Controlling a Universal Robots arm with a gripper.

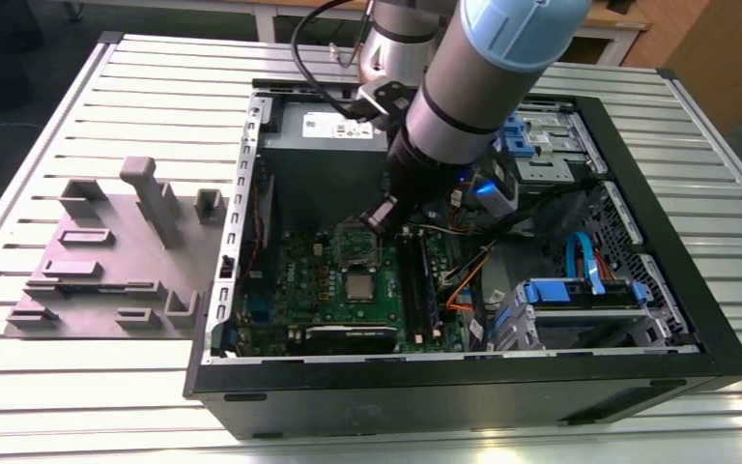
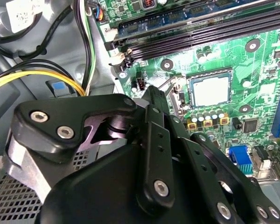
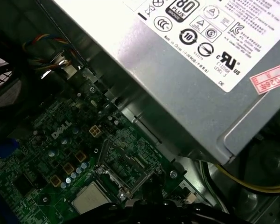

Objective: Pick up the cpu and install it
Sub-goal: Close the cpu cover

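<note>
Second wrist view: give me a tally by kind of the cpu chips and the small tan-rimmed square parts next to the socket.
cpu: 1
tan-rimmed square parts: 3
Total: 4

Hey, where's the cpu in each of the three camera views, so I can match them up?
Exterior view: the cpu lies on the green board, mid-case.
Second wrist view: the cpu lies next to a row of yellow-topped parts.
First wrist view: the cpu lies beside the metal frame.
Shared landmark: the green board.
</note>
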